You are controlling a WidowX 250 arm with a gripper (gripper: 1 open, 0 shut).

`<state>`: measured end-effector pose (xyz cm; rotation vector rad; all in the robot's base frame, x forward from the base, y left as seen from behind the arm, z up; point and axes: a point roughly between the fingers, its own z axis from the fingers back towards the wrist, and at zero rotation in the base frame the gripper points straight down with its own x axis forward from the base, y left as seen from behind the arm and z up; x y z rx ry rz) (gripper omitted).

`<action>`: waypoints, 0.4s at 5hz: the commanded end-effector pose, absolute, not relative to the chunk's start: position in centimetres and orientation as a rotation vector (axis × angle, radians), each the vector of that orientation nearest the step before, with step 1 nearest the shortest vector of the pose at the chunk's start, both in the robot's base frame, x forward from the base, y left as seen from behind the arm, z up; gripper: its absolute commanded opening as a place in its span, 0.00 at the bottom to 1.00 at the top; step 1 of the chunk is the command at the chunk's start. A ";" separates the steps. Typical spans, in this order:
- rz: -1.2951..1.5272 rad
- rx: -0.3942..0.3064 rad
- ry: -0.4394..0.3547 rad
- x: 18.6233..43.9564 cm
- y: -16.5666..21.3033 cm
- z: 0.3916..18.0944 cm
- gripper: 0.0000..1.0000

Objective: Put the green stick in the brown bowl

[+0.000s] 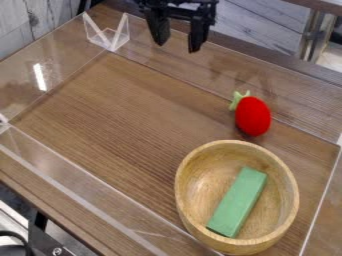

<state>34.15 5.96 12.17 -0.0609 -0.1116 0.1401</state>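
Table [120,110] of wood grain fills the frame, boxed in by clear plastic walls [40,75]. Far left and middle of the surface bare wood, some glare on the clear panels. Top, left of center: gripper [179,33] hangs over the back edge of the table, pointing down, two dark fingers [159,30] spread wide apart, nothing between them. It is well apart from every loose object. Right side, mid height: red strawberry toy [253,116] with green leaves on its upper left, sitting on the table just above the bowl, not touching it. Lower right: brown bowl [194,170], round, thick rim, upright near the front right corner. Green stick [239,202] lies flat inside the bowl, across the middle of the bottom, long axis tilted from lower left to upper right. Stick fully inside the rim.
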 end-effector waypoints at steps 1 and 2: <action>0.144 -0.049 -0.172 36.1 7.2 12.1 1.00; 0.152 -0.046 -0.187 36.6 7.8 11.9 1.00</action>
